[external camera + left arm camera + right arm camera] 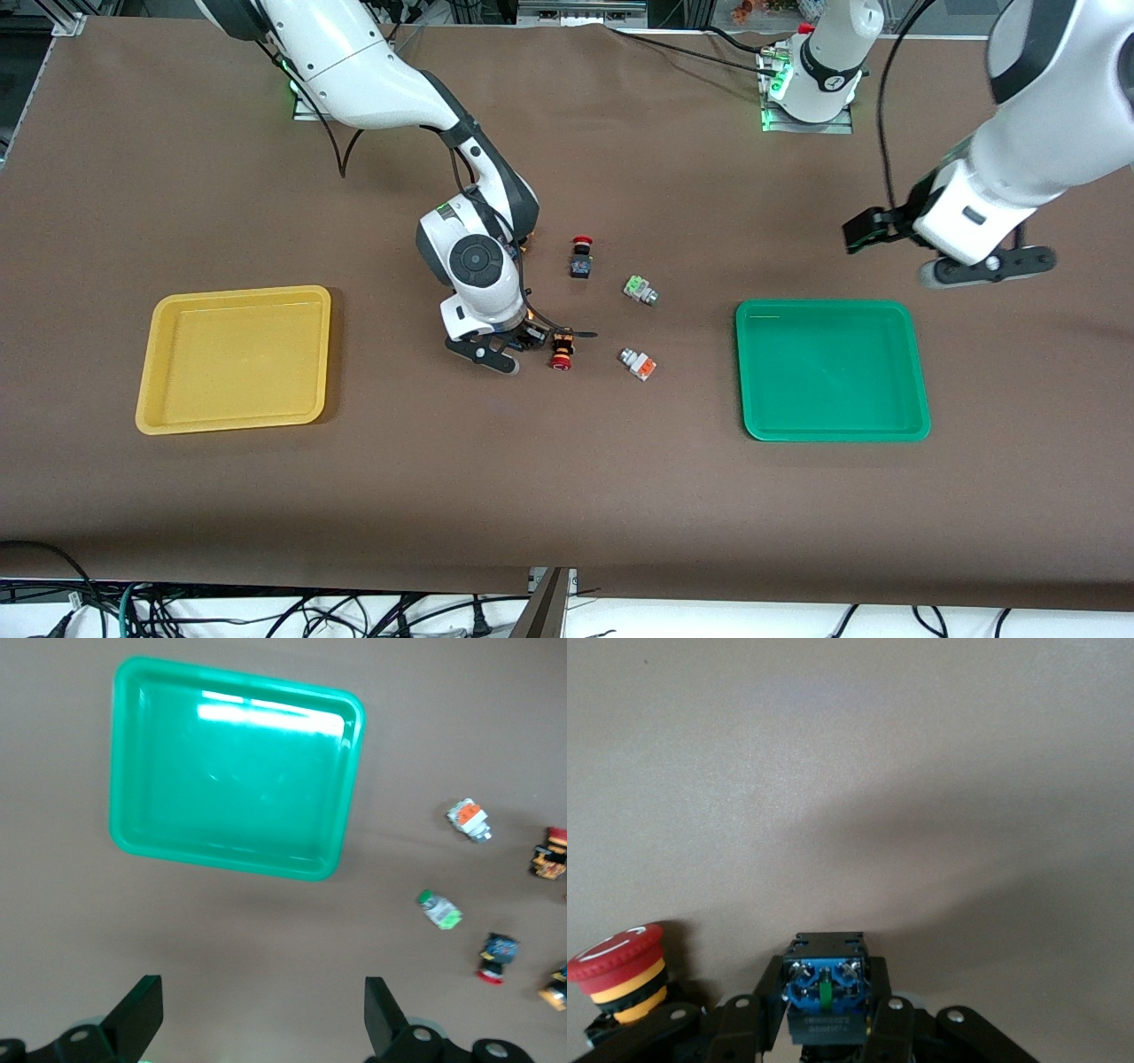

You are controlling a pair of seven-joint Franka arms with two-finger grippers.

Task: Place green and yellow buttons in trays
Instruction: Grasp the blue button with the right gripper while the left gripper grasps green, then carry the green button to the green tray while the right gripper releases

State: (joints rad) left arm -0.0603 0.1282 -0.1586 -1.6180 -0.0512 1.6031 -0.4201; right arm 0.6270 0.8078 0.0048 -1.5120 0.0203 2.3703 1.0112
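Note:
My right gripper [514, 346] is low at the table's middle, shut on a button with a blue-black body [826, 988]; its cap is hidden. A second yellow-capped button [556, 988] is mostly hidden by the right arm in the front view. The grey button with a green face [640, 290] and the grey one with an orange face [638, 363] lie between the right gripper and the green tray [833, 372]. The yellow tray [235, 359] lies toward the right arm's end. My left gripper [926, 252] is open and empty, in the air beside the green tray [230, 771].
A red-capped button with an orange-black body [560, 350] stands right beside the right gripper and shows in the right wrist view [618, 970]. A red-capped button with a black body [580, 257] stands farther from the front camera than the grey buttons.

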